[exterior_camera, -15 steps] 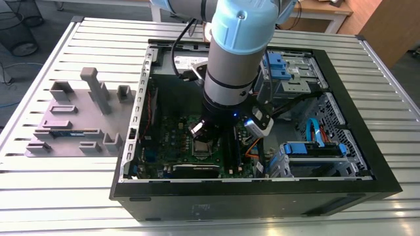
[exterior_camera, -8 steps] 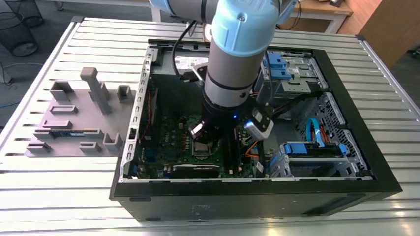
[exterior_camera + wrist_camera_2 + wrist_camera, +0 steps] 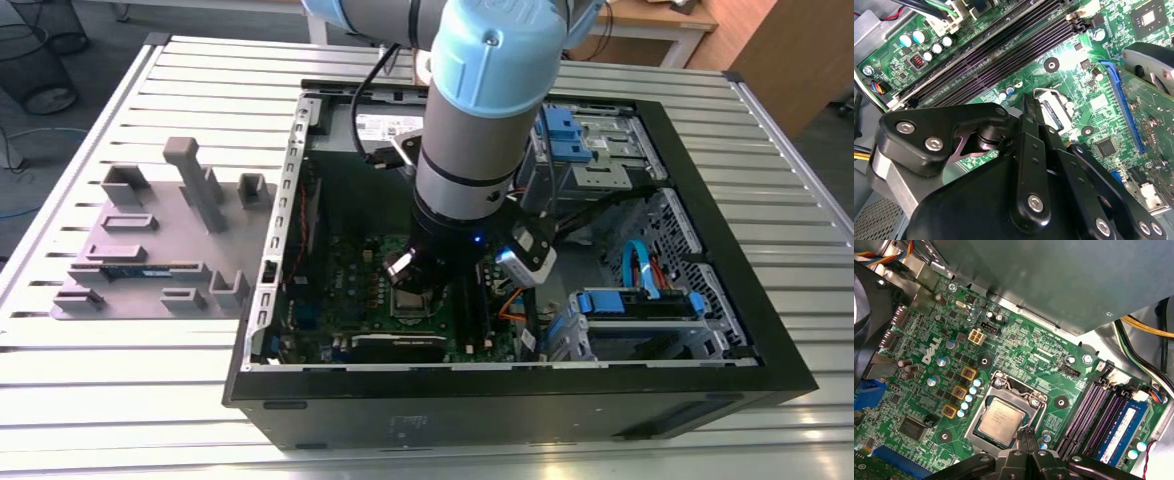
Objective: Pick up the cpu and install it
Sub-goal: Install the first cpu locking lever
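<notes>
On the exterior view's left, a grey holder tray [image 3: 147, 245] lies on the slatted metal table [image 3: 120, 390], beside the open computer case [image 3: 721, 300]. Its moulded slots are made to keep loose parts in fixed positions, and one long thin memory stick [image 3: 134, 270] rests in a slot near the middle of it.

More to the right, inside the case, the green motherboard [image 3: 350, 262] lies flat on the case floor. The robot arm [image 3: 487, 110] comes down from above, nearly vertical, probably because this is the only free way in between the case walls. The gripper [image 3: 424, 290] hangs low over the board, directly above the metal-framed socket [image 3: 1004, 415].

In the first wrist view, the cpu [image 3: 1001, 421] already sits inside the socket, flat, with its silvery-grey top up and the frame around it on all sides. The black fingertips [image 3: 1029, 440] stand close together just beside the edge of the chip and nothing is between them, so I judge the jaws closed and empty. I cannot tell if the tips touch the frame or only hover near it.

On the exterior view's right, blue drive brackets [image 3: 638, 303] and blue cables [image 3: 638, 265] fill the rest of the case, well apart from the gripper
</notes>
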`<state>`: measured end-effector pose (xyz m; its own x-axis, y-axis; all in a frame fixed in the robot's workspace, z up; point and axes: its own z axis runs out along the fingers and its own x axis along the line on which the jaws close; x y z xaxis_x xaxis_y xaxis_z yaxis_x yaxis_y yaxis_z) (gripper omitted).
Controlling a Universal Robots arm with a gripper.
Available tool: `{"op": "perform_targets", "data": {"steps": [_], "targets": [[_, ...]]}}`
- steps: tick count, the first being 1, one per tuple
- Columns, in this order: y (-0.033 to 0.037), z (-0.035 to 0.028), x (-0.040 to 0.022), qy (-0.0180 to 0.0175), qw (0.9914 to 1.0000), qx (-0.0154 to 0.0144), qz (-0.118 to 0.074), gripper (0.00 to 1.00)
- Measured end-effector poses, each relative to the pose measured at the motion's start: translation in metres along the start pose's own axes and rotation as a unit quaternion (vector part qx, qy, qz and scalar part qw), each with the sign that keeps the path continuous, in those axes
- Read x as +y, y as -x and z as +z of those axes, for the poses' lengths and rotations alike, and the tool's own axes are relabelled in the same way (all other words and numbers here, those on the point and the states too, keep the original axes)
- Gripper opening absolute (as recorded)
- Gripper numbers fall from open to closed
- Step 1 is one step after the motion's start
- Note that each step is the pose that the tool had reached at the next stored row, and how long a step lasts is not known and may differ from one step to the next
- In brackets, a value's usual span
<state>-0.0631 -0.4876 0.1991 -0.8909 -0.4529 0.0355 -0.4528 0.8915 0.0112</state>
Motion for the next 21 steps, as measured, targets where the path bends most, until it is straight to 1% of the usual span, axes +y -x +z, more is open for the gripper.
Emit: {"op": "perform_targets", "data": {"steps": [9, 16, 21], "targets": [[0.0014, 0.0034, -0.0027, 0.0, 1.0, 0.0, 0.0, 0.11], [0.0023, 0.005, -0.0056, -0.0001, 1.0, 0.0001, 0.0, 0.11], [0.0018, 0.0052, -0.0069, -0.0001, 1.0, 0.0, 0.0, 0.11]]}}
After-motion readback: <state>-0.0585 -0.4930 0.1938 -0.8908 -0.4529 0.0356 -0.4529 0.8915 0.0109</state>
